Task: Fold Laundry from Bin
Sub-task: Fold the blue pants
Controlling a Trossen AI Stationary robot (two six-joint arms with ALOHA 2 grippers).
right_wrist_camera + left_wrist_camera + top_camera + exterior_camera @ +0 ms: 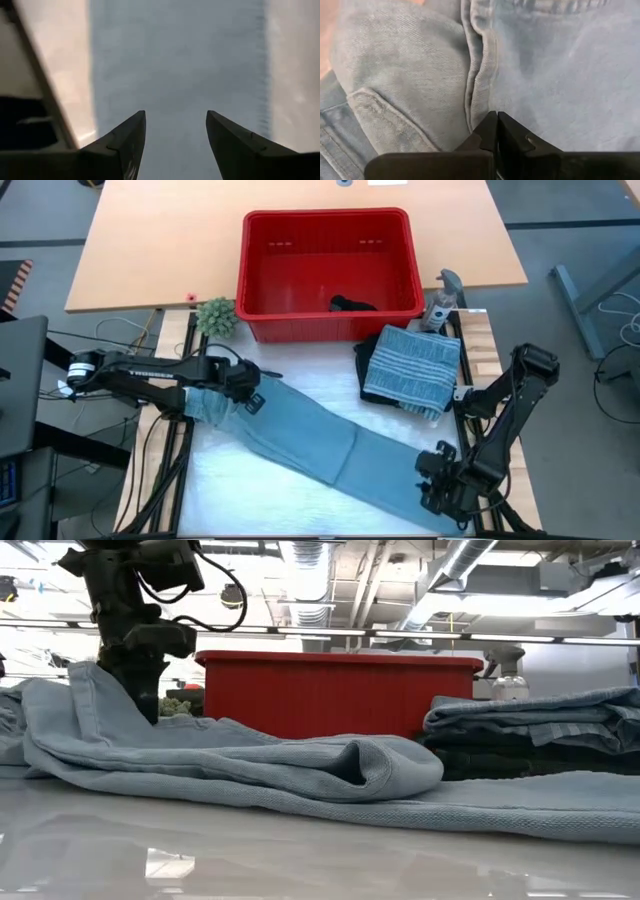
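A pair of light blue jeans (320, 445) lies spread slantwise on the table, waist at the left, leg ends at the near right. My left gripper (254, 401) is shut just above the waist part (545, 75), beside a seam. My right gripper (433, 480) hovers open over the leg end (175, 60), both fingers above the denim. The red bin (325, 216) stands at the far side with a dark garment (352, 305) lying in it. A folded blue-grey striped cloth (410, 365) lies on top of a dark folded piece (368, 380) at the right.
A small green plant (215, 317) stands left of the bin, and a spray bottle (440, 305) right of it. The folded stack (540, 710) sits close to the right arm. Bare table shows near the front edge (250, 500).
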